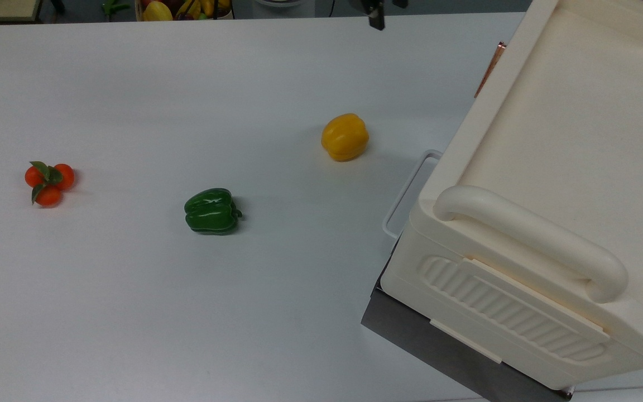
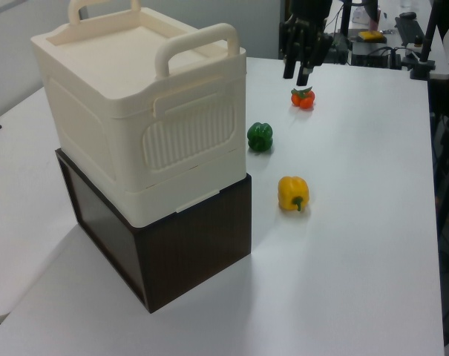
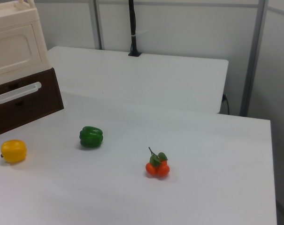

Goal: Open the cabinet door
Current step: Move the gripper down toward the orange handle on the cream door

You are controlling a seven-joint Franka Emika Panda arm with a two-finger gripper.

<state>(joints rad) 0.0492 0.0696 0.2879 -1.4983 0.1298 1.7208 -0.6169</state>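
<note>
Tool point(image 2: 297, 74) (fingers parted), well apart from cabinet door point(image 3: 11, 50)

Dark brown cabinet point(image 2: 135, 111) upright; cabinet door point(image 3: 12, 49) shut.

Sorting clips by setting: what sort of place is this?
Likely a robotics lab: a bare white table with a dark brown cabinet, a green pepper and a gripper above.
</note>
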